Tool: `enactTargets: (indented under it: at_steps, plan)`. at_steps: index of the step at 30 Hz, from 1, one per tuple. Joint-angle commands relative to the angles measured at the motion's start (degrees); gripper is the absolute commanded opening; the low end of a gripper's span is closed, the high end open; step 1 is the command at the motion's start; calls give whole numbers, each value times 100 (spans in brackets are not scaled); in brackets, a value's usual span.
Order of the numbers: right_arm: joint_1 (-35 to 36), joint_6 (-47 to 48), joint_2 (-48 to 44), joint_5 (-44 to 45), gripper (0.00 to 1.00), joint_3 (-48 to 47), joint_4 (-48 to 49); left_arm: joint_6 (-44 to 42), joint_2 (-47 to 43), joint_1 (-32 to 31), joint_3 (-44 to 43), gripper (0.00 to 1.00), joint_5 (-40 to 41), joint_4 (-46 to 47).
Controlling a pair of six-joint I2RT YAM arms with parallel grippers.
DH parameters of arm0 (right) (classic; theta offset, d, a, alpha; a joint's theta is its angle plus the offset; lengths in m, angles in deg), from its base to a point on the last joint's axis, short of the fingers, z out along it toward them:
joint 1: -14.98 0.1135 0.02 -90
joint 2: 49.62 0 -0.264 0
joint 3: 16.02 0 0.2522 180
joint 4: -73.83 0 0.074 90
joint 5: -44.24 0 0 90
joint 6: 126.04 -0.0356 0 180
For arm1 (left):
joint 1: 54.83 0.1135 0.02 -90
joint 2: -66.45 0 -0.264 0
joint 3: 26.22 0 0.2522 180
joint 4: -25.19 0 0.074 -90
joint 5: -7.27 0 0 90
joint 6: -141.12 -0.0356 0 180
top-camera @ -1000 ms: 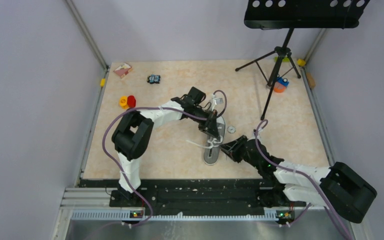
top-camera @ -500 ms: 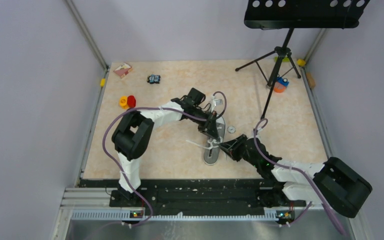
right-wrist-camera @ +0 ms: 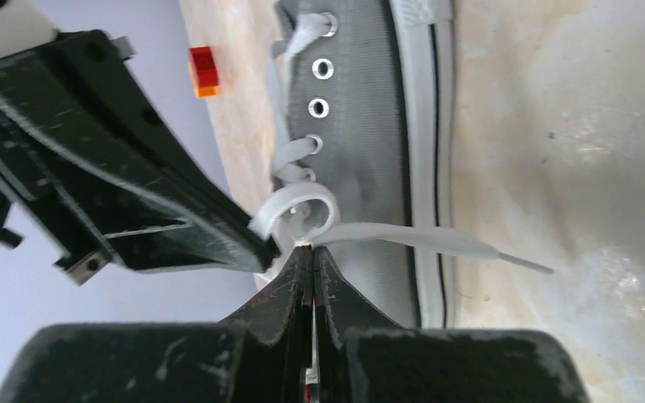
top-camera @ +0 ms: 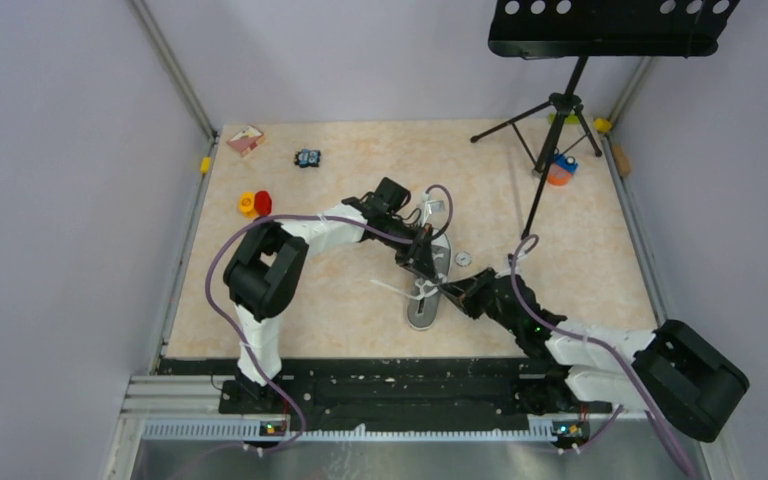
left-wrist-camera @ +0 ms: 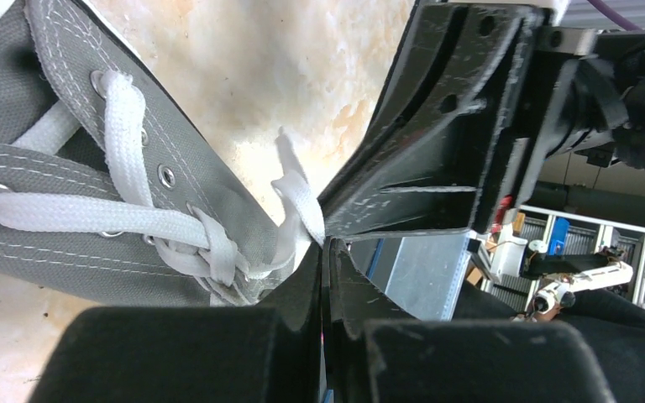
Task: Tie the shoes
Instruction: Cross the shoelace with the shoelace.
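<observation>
Both my pairs of jaws are pressed shut. My right gripper [right-wrist-camera: 306,252] pinches the white lace [right-wrist-camera: 302,206] where it curls into a small loop, and my left gripper [left-wrist-camera: 323,252] nips the lace beside it, tip to tip. The grey shoe [top-camera: 422,315] lies mid-table [top-camera: 340,300], nearer the front edge. I judge a knot is being formed; next I must draw the lace through without slipping.

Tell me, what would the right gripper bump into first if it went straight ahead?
The right gripper would likely push into the white lace loop first, then the grey shoe; depth is unclear.
</observation>
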Motion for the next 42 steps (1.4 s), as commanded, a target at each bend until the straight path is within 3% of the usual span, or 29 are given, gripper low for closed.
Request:
enactTargets:
  at_steps: [1, 27, 42]
  plan:
    - [-33, 294, -453, 145, 0, -39, -176, -112, -236, 20, 58, 0, -141, 122]
    - [-32, 481, 971, -100, 0, -504, 1472, -39, -465, -5, 210, 0, -416, 208]
    - [25, 167, 1220, 259, 0, 92, 2906, 84, -443, -68, 309, 0, -475, 345]
